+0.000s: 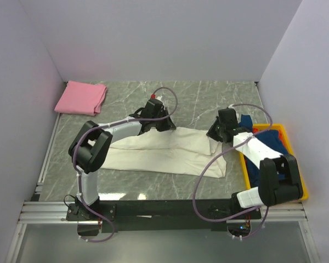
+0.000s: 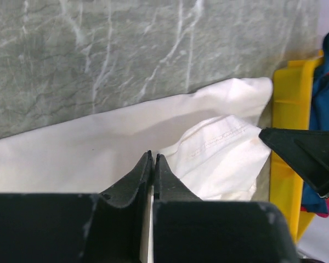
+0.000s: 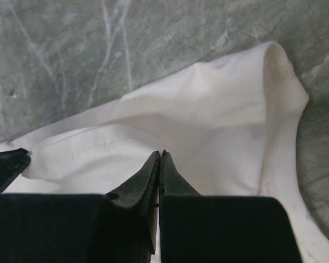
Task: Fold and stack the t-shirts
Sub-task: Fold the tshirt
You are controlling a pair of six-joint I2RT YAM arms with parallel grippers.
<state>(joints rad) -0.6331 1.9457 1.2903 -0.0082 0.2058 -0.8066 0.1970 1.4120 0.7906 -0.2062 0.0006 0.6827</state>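
The cream-white t-shirt [image 1: 164, 153] is spread flat across the middle of the marble table [image 1: 208, 98], with its long side running from left to right. 1 sleeve is bunched up at its right end, just beside the yellow bin [image 1: 274, 127].

The left gripper [image 1: 163, 125] is lowered onto the far edge of this shirt, near the middle of that edge. In the left wrist view its 2 fingers [image 2: 137, 178] are pressed together, and a thin strip of white cloth is seen pinched between them.

The right gripper [image 1: 214, 133] is set on the right end of the same shirt, at the bunched sleeve. In the right wrist view its jaws are likewise closed tip to tip on the white fabric, which is raised into a rounded fold ahead of them.

The 2 grippers are placed near each other, and the tip of each is caught at the edge of the other's wrist view.

A pink t-shirt [image 1: 81, 97] is laid folded at the far left corner of the table, well apart from both arms. A dark blue t-shirt [image 1: 271, 143] is heaped inside the bin.
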